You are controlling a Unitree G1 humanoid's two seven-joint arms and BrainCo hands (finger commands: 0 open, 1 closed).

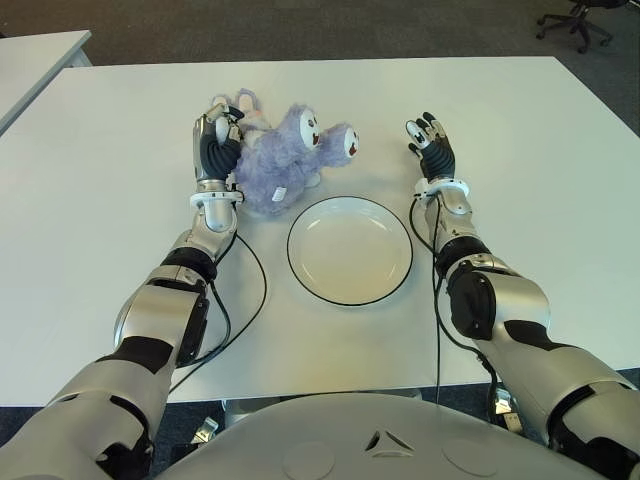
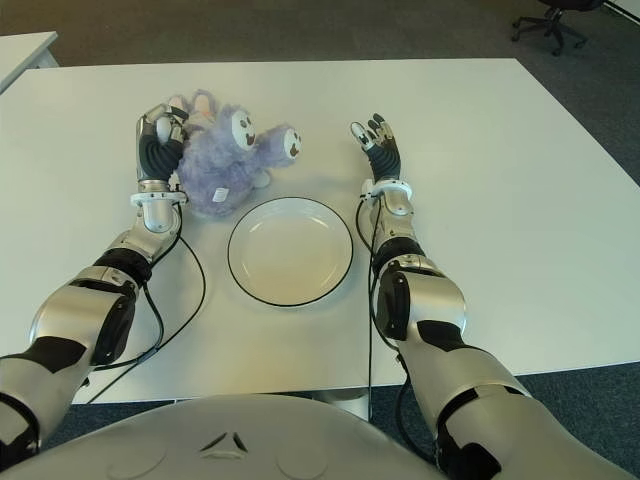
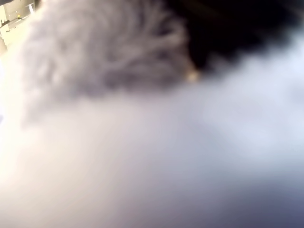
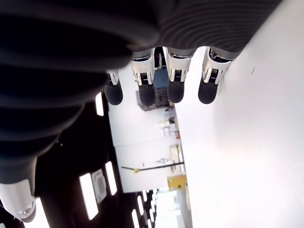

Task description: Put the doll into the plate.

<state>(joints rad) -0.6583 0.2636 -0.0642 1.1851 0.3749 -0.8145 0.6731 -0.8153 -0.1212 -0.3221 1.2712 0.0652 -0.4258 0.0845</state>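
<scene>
White counter [image 1: 520, 150] fills most of the head views, with dark carpet beyond its far edge and an office chair [image 1: 578, 22] at the far right corner of the room.

On the counter's far-left part lies the doll [image 1: 285, 160], a fluffy lavender plush with two legs with round white soles. Its long axis runs roughly from the robot's left to its right, the bulky body toward the left and the feet pointing right and slightly away from the robot. A small tag shows on its near side, too small to read.

The left hand [image 1: 217, 142] is pressed against the doll's left flank, fingers curled into the fur; its wrist view shows only blurred lavender fur close up, so the grip appears closed on the plush.

The plate [image 1: 298, 262], round and white with a dark rim, sits just near of the doll, apart from it, and holds nothing.

The right hand [image 1: 431, 143] shows to the right of the doll and beyond the plate's right edge, fingers extended and spread, holding nothing.
</scene>
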